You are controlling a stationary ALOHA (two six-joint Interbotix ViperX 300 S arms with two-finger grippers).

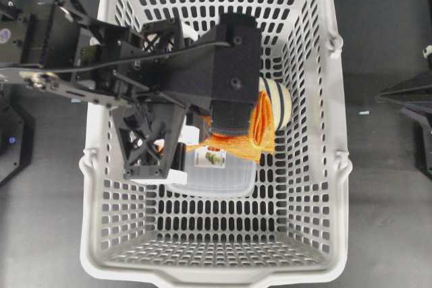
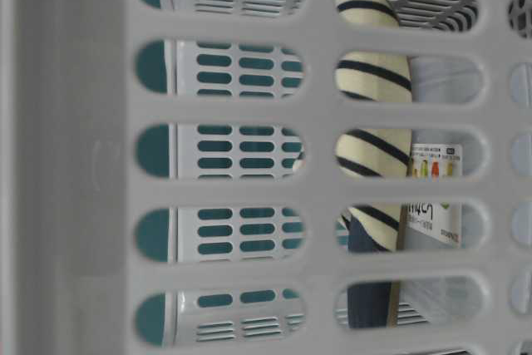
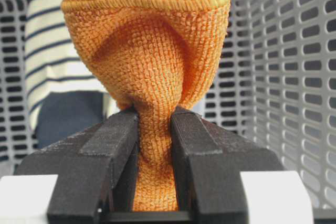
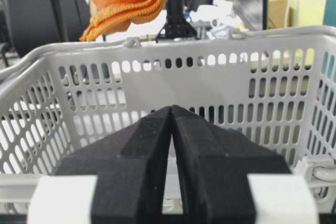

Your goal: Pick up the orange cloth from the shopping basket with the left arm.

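orange cloth (image 3: pixel 149 72), pinched in the closed left tool (image 3: pixel 155 129), hangs above the shopping basket (image 4: pixel 173 51) rim; we judge lifting nearly complete; right tool (image 4: pixel 172 116) closed, empty.

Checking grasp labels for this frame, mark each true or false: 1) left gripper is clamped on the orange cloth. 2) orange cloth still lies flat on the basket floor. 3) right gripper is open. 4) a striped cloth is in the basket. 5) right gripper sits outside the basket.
1) True: the left gripper is shut on the orange cloth.
2) False: the right wrist view shows the cloth hanging above the rim of the shopping basket.
3) False: the right gripper is shut, with nothing between its fingers.
4) True: the striped cloth stands inside, beside a labelled clear container.
5) True: it faces the basket wall from outside.
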